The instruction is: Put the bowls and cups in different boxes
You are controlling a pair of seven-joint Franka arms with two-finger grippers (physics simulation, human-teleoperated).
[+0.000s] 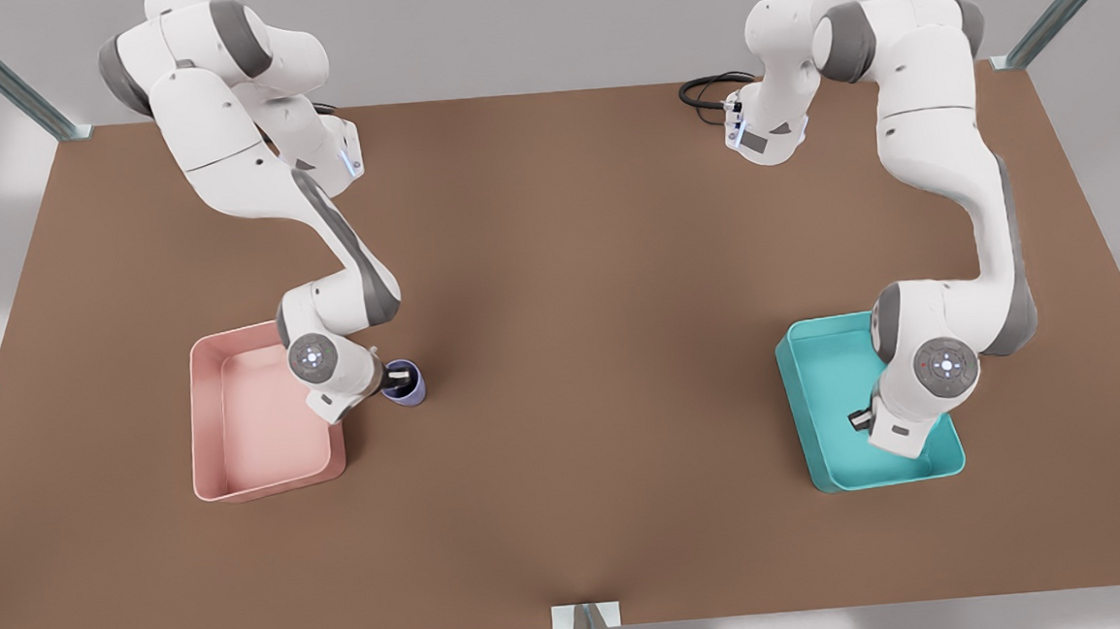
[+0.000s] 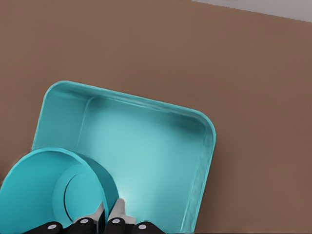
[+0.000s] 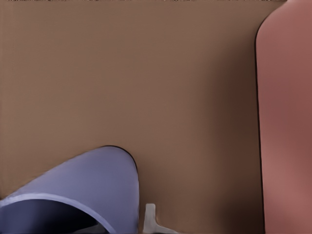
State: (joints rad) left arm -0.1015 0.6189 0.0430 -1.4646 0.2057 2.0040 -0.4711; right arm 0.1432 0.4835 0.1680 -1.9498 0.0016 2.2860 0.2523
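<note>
My left gripper (image 2: 108, 219) pinches the teal bowl's (image 2: 46, 187) wall, holding it about upright, mouth up, over the teal box (image 2: 146, 156) near the table's (image 1: 566, 256) front edge. My right gripper (image 1: 391, 375) clamps the lavender cup's (image 1: 407, 382) rim, mouth upward, just beside the pink box (image 1: 260, 420).

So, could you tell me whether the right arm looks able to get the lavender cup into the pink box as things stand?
Probably yes. The right gripper grips the lavender cup at its rim, right beside the pink box, with bare table between them.
</note>
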